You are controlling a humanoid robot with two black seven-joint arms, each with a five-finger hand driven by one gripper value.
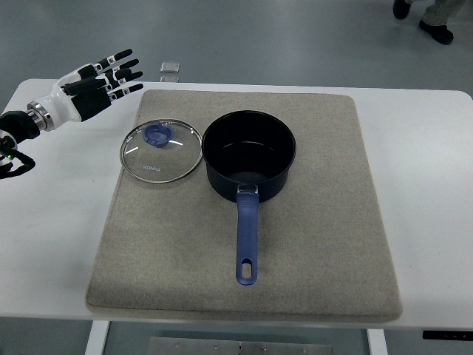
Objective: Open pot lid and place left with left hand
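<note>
A dark blue saucepan (250, 157) stands uncovered on the beige mat (310, 244), its blue handle (247, 240) pointing toward the near edge. The glass lid (161, 151) with a blue knob (156, 134) lies flat on the mat just left of the pot, touching or nearly touching its rim. My left hand (111, 78) hovers up and left of the lid, over the table's far left part, fingers stretched out and holding nothing. The right arm does not show.
The white table (52, 237) carries the mat. A small clear square piece (171, 66) lies beyond the mat's far left corner. A person's shoes (436, 29) stand on the floor at the top right.
</note>
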